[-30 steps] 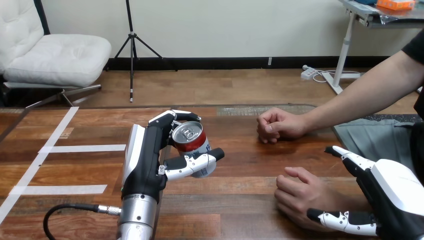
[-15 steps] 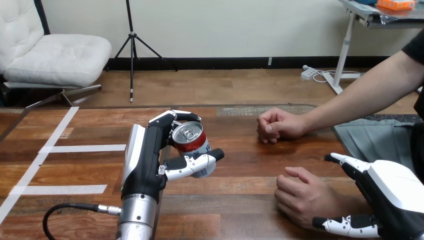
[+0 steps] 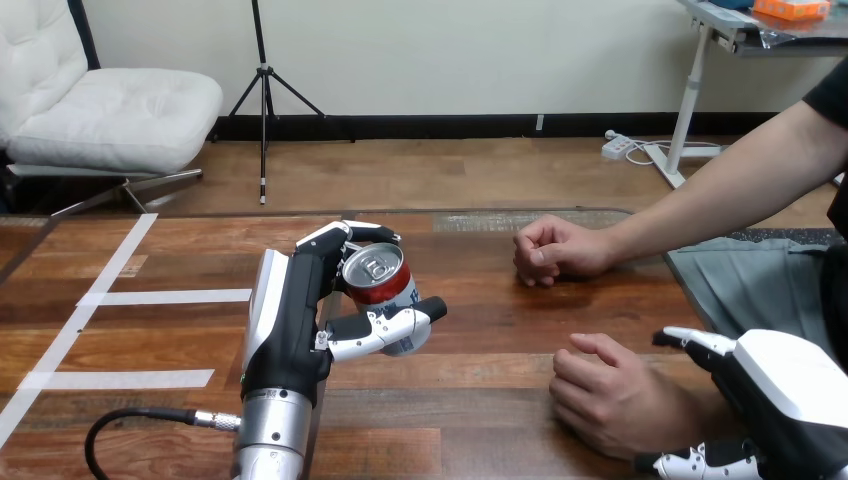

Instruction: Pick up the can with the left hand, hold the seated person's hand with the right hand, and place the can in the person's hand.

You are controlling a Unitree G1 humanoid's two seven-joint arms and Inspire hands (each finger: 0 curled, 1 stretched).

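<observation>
Drawing back from the person's nearer hand [image 3: 610, 395], the right hand [image 3: 790, 390] sits at its wrist, fingers spread, unclosed. Left of that hand, the left hand [image 3: 300, 300] grips the can [image 3: 380, 285] above the surface [image 3: 480, 400].

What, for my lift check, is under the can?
The thumb of the left robot hand crosses the can low in front, above the table. The can's lower end shows below it, clear of the table.

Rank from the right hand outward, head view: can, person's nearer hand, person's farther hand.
1. The person's nearer hand, beside the right hand, lower right.
2. The person's farther hand, mid-table, right of centre.
3. The can, in the left hand, left of centre.
</observation>
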